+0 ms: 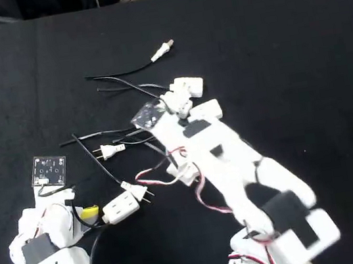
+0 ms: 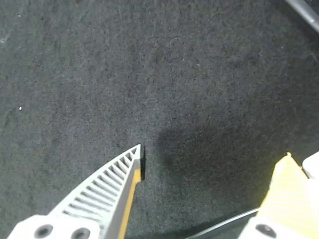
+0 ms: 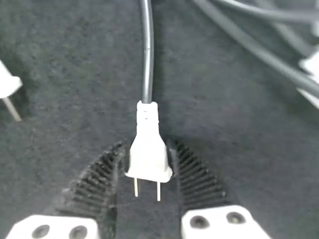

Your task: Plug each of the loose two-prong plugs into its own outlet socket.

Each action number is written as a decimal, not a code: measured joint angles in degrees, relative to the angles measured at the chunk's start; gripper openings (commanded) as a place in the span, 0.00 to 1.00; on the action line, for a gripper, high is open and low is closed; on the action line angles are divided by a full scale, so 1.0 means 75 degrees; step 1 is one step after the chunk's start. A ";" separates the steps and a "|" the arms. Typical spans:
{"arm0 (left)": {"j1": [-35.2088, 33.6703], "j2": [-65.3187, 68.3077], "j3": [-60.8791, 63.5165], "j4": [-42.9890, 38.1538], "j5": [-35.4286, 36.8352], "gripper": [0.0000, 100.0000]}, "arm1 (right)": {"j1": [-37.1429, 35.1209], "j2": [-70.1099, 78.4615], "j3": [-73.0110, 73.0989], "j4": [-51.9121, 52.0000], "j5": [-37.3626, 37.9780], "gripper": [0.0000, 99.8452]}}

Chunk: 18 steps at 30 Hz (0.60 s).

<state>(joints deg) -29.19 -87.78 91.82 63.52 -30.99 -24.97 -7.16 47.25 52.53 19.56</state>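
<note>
- Right gripper (image 3: 146,146) pinches a white plug (image 3: 148,162), likely light and rigid, by its moulded body, prongs clear.
- Its cord (image 3: 145,50) may tug.
- Left gripper (image 2: 213,151) gapes empty at seven o'clock on the table (image 1: 298,54).

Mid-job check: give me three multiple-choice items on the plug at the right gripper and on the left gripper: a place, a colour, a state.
1. Where is the plug? A) in a socket B) between the fingers of the right gripper C) hanging in mid-air
2. Its cord is: A) red B) black C) yellow
3. The left gripper is: A) open B) shut on a plug C) shut on a cord
Answers: B, the fingers clamp its sides; B, a black cord leaves its back; A, its fingers stand wide apart over bare table.
</note>
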 measured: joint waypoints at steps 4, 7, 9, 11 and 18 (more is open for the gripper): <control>0.0000 0.0000 0.0000 0.0000 0.0000 0.40 | 0.0305 -0.0985 0.0692 -0.0527 0.0000 0.03; 0.0000 0.0000 0.0000 0.0000 0.0000 0.40 | 0.0621 -0.1512 0.1032 -0.0985 0.0199 0.03; 0.0000 0.0000 0.0000 0.0000 0.0000 0.40 | 0.0715 -0.1629 0.1301 -0.1360 0.0445 0.03; 0.0000 0.0000 0.0000 0.0000 0.0000 0.40 | 0.0668 -0.1641 0.1524 -0.1536 0.0926 0.03; 0.0000 0.0000 0.0000 0.0000 0.0000 0.40 | 0.0668 -0.1055 0.1547 -0.1606 0.2602 0.07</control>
<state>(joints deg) -29.19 -87.78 91.82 63.52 -30.99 -19.96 -15.08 58.86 40.48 39.08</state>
